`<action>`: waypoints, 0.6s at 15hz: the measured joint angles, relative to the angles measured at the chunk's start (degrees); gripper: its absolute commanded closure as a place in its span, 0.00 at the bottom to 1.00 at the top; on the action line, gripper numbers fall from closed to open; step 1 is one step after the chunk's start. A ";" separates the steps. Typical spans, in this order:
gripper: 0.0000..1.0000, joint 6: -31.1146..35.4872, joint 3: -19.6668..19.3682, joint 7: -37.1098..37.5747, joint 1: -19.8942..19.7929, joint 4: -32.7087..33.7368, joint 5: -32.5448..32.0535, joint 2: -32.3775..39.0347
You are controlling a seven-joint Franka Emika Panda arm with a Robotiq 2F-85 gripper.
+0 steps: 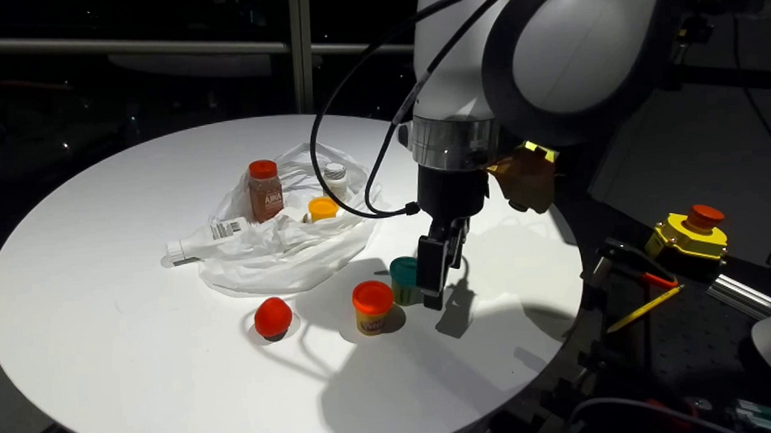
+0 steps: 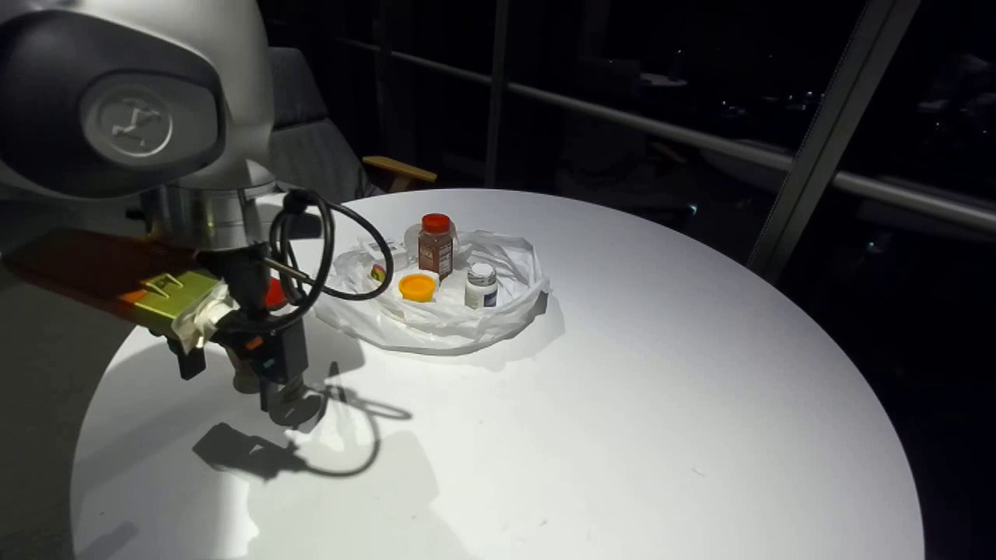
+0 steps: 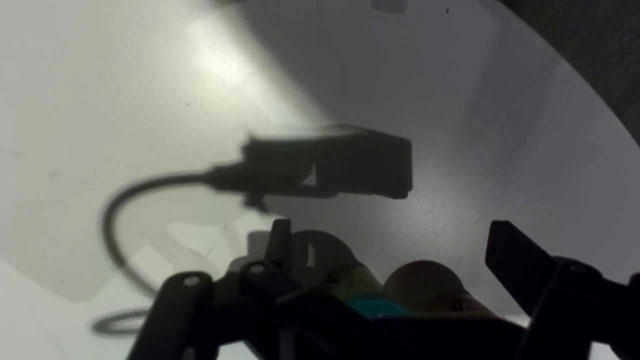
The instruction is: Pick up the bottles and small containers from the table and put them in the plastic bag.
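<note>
Teal pot (image 1: 405, 281) partly behind hand (image 3: 390, 225)

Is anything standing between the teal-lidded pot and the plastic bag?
Nothing visible: in an exterior view, only tabletop shows between the teal-lidded pot and the plastic bag. The red-lidded pot stands nearby, off that path.

In both exterior views you are seeing the tabletop (image 1: 136, 375) glowing white under light falling from above, while the window (image 2: 685, 70) behind is looming near-black, pinpoints of light glinting in it. The arm (image 1: 453, 61) is casting a broad shadow, and its cable (image 1: 388, 214) is drawing thin loops of shade. In the wrist view you are getting a dimmer, softer picture: glare is whitening the upper left, the hand (image 3: 390, 230) is showing as a black silhouette, and the teal pot (image 3: 376, 305) is sitting in gloom.
</note>
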 measured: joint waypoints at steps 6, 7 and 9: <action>0.00 13.13 -0.11 -0.08 0.33 -0.22 -2.29 5.41; 0.00 14.48 -0.24 -0.08 0.33 -0.25 -2.50 5.78; 0.00 16.74 -0.53 -0.08 0.33 -0.37 -2.74 6.11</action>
